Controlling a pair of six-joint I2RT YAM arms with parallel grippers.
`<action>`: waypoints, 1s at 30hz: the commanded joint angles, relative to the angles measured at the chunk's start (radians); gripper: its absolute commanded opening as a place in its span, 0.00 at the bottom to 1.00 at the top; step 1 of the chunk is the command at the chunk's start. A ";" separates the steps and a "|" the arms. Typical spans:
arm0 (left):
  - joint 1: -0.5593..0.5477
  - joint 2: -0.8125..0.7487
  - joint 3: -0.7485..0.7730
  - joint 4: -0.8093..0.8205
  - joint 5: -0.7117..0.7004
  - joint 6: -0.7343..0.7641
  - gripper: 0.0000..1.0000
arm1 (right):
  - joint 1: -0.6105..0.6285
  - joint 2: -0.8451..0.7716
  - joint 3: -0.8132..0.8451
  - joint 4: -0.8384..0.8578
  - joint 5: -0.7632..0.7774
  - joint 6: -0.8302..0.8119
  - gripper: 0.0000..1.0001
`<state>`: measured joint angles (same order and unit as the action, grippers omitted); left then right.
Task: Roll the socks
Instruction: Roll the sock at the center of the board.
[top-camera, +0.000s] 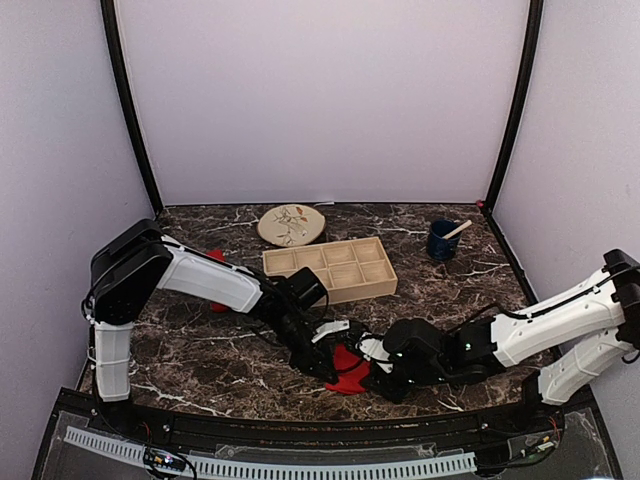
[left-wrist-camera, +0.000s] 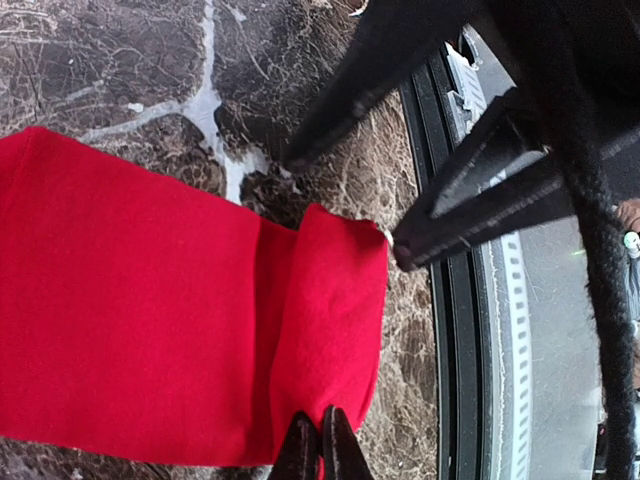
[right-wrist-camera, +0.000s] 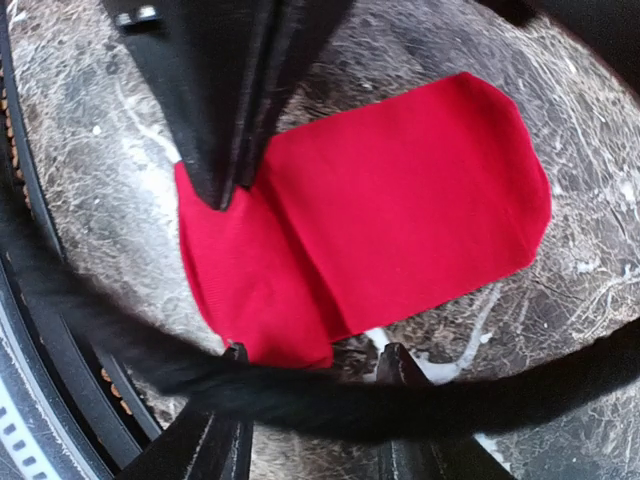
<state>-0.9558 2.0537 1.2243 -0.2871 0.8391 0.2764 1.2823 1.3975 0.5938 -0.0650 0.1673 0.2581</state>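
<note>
Red sock (top-camera: 349, 372) | lower centre, top view | right wrist view: axis runs fold lower left to upper right | left gripper (left-wrist-camera: 320, 447) clamped on fold | right gripper (right-wrist-camera: 316, 356) spread beside fold

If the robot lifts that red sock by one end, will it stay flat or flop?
Probably flop: the sock lies with one end folded over itself, so it seems soft. It looks thin and flat, so likely light. Pushed across the table, it would probably bunch rather than slide.
</note>
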 joint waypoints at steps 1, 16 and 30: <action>0.009 0.020 0.017 -0.035 0.003 0.002 0.00 | 0.034 -0.007 0.021 0.015 0.020 -0.017 0.40; 0.015 0.041 0.050 -0.078 0.036 0.020 0.00 | 0.074 0.104 0.076 0.025 0.037 -0.072 0.42; 0.015 0.049 0.053 -0.085 0.048 0.020 0.00 | 0.074 0.165 0.076 0.028 0.037 -0.086 0.23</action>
<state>-0.9443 2.0911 1.2640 -0.3244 0.8886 0.2775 1.3479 1.5425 0.6601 -0.0624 0.2039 0.1745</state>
